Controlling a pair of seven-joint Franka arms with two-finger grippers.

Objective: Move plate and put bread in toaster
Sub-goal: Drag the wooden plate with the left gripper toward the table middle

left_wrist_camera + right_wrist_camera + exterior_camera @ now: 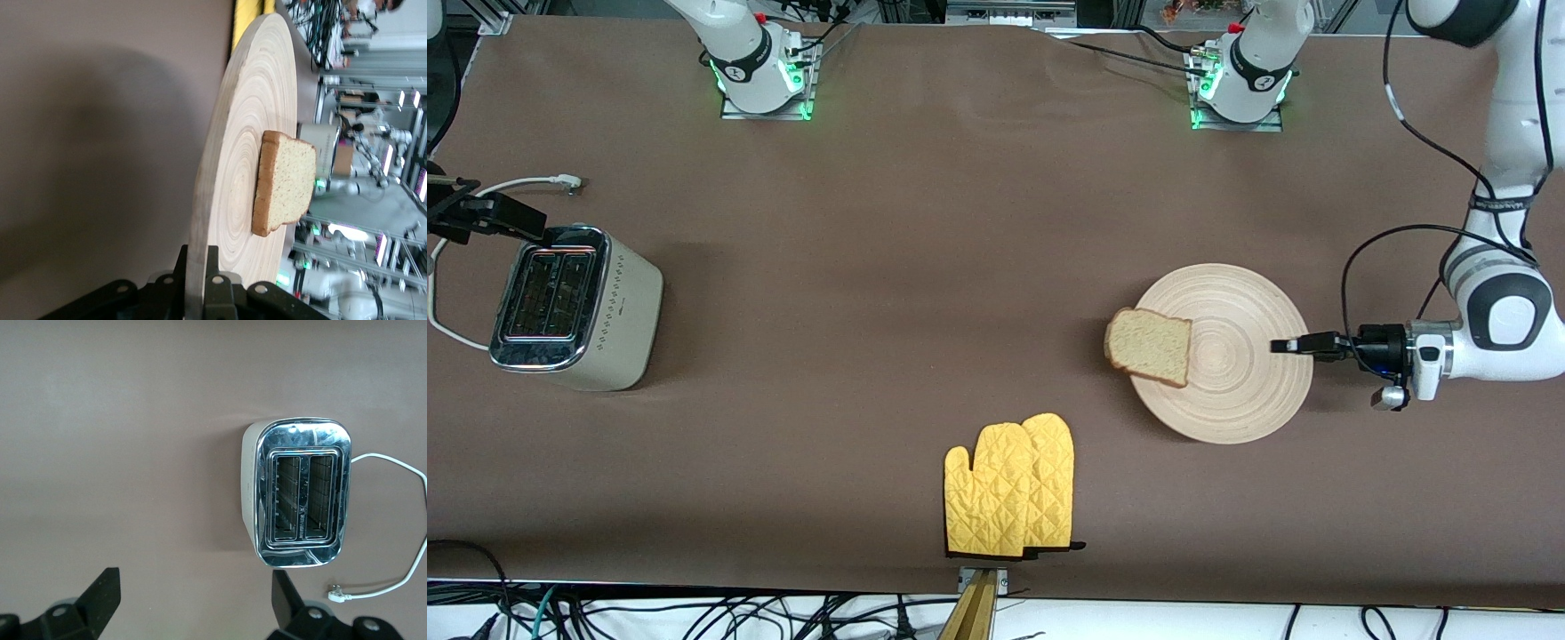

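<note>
Left gripper (1282,345) clamped shut on the rim of the wooden plate (1245,373) at the edge toward the left arm's end of the table, fingers pinching the board from both faces – plainly seen in the left wrist view, where the plate (233,173) runs away from the black fingers (212,293). Slice of brown speckled bread (1149,346) lying on the plate at the edge toward the right arm's end, its crust overhanging the rim a little; in the left wrist view the bread (287,181) sits well apart from the pinched edge. Right gripper (193,603) up in the air just beside the toaster, at the edge of the front view, fingers spread wide and holding nothing. Cream toaster (574,307) standing toward the right arm's end of the table, chrome top up, both slots empty – same toaster (300,492) seen from straight above in the right wrist view. White cord (525,185) trailing from the toaster, plug lying on the brown table (925,267). Pair of yellow quilted oven mitts (1009,487) flat on the table, nearer to the front camera than the plate.
</note>
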